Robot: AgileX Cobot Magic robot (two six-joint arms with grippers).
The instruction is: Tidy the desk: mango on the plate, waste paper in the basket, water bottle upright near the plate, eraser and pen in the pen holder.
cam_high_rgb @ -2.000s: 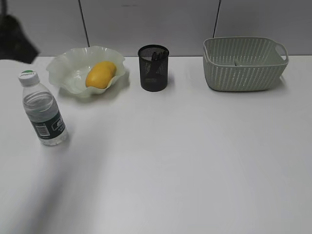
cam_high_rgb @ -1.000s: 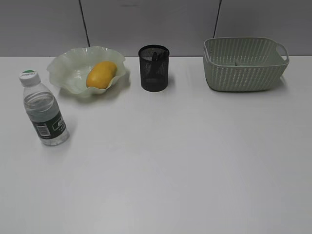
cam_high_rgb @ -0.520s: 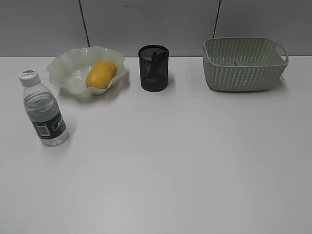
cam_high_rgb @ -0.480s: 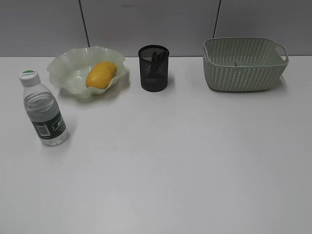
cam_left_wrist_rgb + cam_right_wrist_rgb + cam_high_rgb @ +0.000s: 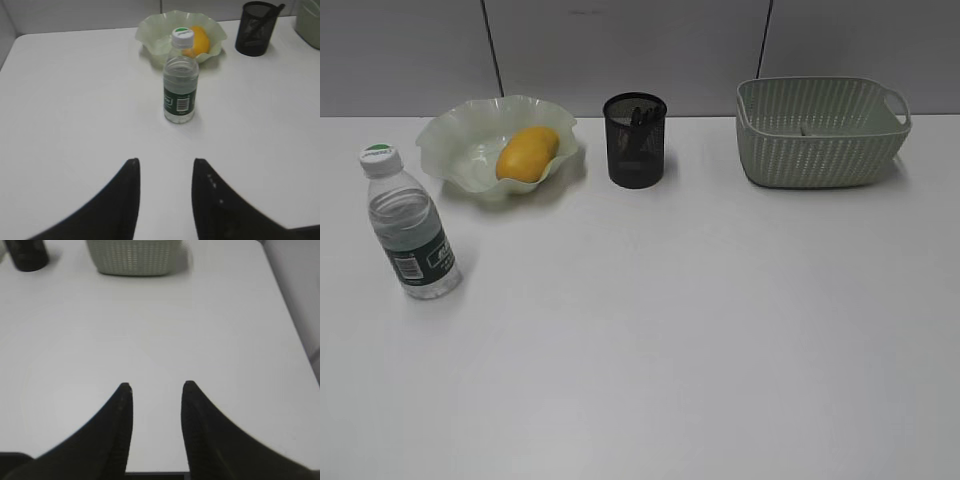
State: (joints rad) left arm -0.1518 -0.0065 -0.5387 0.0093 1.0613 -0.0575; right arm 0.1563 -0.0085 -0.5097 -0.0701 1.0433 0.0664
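Fingers of my left gripper [image 5: 164,165] stand parted with bare desk [image 5: 700,330] between them, gripping nothing; my right gripper [image 5: 153,387] is likewise apart and empty. Ahead of my left wrist the water bottle [image 5: 180,80] stands upright, just in front of the plate [image 5: 455,140], where the mango [image 5: 527,153] lies. To the right of the plate sits the pen holder [image 5: 635,140] with dark items inside, and further right the basket [image 5: 820,135].

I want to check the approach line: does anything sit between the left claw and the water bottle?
No. Only bare desk lies between the left claw and the upright water bottle; the plate sits behind it.
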